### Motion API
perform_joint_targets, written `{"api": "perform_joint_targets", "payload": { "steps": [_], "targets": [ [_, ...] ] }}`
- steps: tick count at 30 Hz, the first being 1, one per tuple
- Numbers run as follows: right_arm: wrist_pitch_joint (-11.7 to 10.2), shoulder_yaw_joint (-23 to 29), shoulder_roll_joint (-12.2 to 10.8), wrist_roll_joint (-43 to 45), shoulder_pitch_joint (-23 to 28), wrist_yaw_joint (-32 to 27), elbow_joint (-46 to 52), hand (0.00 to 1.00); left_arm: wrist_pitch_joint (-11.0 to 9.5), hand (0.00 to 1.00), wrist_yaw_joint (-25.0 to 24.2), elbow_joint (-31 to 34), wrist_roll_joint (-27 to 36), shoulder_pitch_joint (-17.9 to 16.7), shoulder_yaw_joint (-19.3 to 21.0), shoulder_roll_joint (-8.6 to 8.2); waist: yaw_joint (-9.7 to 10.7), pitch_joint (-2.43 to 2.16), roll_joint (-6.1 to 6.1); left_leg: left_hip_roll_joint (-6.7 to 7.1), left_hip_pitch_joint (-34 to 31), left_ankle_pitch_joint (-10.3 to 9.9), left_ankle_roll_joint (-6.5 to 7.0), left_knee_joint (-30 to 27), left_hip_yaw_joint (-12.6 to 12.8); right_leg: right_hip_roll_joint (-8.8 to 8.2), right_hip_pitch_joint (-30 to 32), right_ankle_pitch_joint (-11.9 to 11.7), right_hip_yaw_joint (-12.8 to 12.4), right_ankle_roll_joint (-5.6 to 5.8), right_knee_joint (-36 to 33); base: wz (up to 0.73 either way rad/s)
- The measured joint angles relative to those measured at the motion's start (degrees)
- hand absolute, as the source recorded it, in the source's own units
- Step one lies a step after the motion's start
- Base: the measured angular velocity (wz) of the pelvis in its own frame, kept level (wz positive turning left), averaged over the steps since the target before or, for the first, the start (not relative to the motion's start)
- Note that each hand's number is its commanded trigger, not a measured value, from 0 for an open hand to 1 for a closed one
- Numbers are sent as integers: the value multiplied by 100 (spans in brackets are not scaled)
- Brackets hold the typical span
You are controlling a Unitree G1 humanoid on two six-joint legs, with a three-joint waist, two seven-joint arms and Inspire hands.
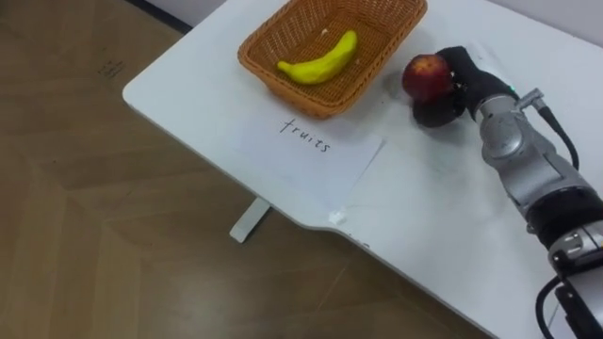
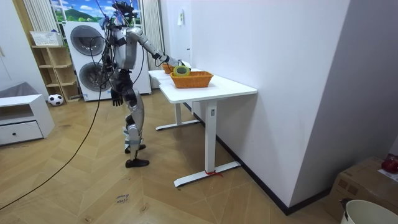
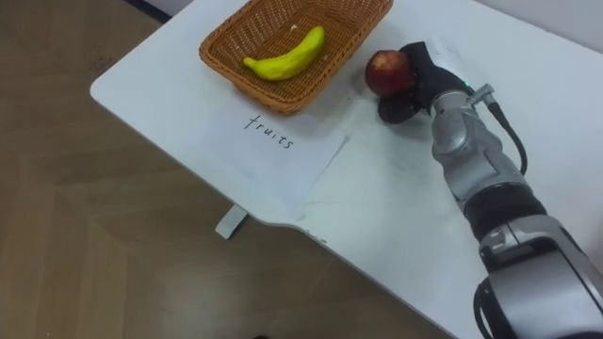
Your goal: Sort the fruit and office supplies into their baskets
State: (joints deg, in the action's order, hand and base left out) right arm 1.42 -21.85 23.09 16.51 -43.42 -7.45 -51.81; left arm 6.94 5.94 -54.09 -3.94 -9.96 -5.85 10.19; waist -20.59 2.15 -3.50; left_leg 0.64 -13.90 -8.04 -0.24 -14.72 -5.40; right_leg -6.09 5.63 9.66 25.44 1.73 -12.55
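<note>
Right hand (image 1: 462,72) beside wicker basket (image 1: 283,87), fingers curled round red apple (image 1: 426,75), held over white table (image 1: 424,217). Banana (image 1: 318,60) lying in basket. Paper sheet (image 1: 311,155) flat before basket. Left hand (image 2: 116,98) hanging at side, state not determinable.

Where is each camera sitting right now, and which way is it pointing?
Left eye view: on the robot's head, looking down at the table, a basket holding a banana, and the right hand, fingers curled round an apple; the right forearm shows.
Right eye view: same head, a little aside, same downward look; the right arm shows.
Room view: stands off in the room, looking across the floor at the table; the whole robot shows, left hand hanging at its side.
Shared: both eye views show the same basket, banana and apple.
</note>
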Motion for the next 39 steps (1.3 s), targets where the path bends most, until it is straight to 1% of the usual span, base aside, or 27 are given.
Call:
{"api": "perform_joint_targets", "payload": {
  "steps": [4, 8, 13, 16, 18, 20, 21, 23, 24, 25, 26, 29, 36, 39],
  "targets": [
    [-2, -51, 2, -2, -53, 6, -139, 100, -6, 0, -18, -96, 1, 69, 0, 2, -12, -3, -4, 0, 6, 21, -2, 29, 1, 0, 6, 0, -13, 0, 2, 0],
    [-5, -92, 10, -6, -55, 16, -199, 100, 4, 0, -110, -191, -1, 70, -7, 35, -14, -2, -41, -4, 55, 23, -4, 68, 6, 3, -25, 0, -13, 0, 8, 0],
    [0, -152, 12, -43, -54, 73, -235, 100, 4, 0, -217, -204, 0, 87, -11, 95, -2, -5, -116, -8, 76, 27, -4, 103, 35, -2, -19, 0, -14, 0, 13, 0],
    [25, -134, 20, -40, -57, 196, -217, 100, 22, 0, -231, -234, -6, 108, -6, 120, 41, -25, -158, -3, 61, 27, -4, 108, 19, -5, -4, 0, 7, 0, 26, 0],
    [62, -113, 21, -40, -56, 290, -210, 100, 23, 0, -221, -320, -6, 156, 4, 134, 53, -27, -161, 9, 83, 27, -4, 107, 15, -4, -57, 0, 16, 0, 87, 0],
    [63, -107, 43, -38, -56, 438, -172, 100, 24, 0, -162, -332, -5, 163, 17, 169, 136, -33, -171, 13, 85, 28, -3, 105, -4, -4, -81, 0, 46, 0, 95, 7],
    [61, -112, 43, -38, -56, 489, -158, 98, 25, 0, -155, -332, -5, 162, 16, 183, 150, -34, -173, 13, 86, 28, -3, 102, -7, -2, -86, 0, 48, 0, 96, 7],
    [63, -111, 45, -37, -51, 582, -174, 65, 24, 0, -153, -330, -5, 160, 16, 223, 174, -33, -172, 20, 126, 29, -3, 99, -11, -3, -135, 0, 53, 0, 111, 2],
    [73, -111, 45, -34, -47, 595, -181, 30, 24, 0, -152, -329, -5, 157, 16, 234, 186, -33, -171, 23, 141, 29, -3, 99, -20, -3, -160, 0, 65, 0, 119, 7],
    [114, -110, 51, -29, -47, 638, -182, 8, 23, 0, -151, -331, -5, 156, 18, 252, 205, -33, -172, 25, 160, 29, -3, 99, -38, -2, -192, 0, 82, 0, 123, 11],
    [115, -108, 64, -33, -45, 680, -186, 0, 21, 0, -151, -330, -4, 147, 19, 255, 245, -33, -172, 26, 167, 29, -3, 98, -52, -2, -211, 0, 71, 0, 124, 12],
    [111, -97, 67, -53, -38, 781, -184, 0, 21, 0, -163, -324, -7, 107, 17, 256, 350, -34, -172, 31, 170, 29, -3, 94, -90, 9, -245, 0, 19, 1, 159, 9],
    [55, 91, 67, -54, -26, 960, -117, 0, 6, 0, -186, -313, -11, 95, 20, 261, 448, -39, -165, 30, 182, 29, -4, 102, -70, 17, -252, 0, -25, 1, 185, 0],
    [65, 262, 85, -85, 164, 1053, 235, 0, -15, 0, -178, -265, -34, 51, 74, 261, 483, -46, -172, 23, 196, 28, -4, 102, -26, 16, -252, 0, -26, 1, 183, -7]
  ]
}}
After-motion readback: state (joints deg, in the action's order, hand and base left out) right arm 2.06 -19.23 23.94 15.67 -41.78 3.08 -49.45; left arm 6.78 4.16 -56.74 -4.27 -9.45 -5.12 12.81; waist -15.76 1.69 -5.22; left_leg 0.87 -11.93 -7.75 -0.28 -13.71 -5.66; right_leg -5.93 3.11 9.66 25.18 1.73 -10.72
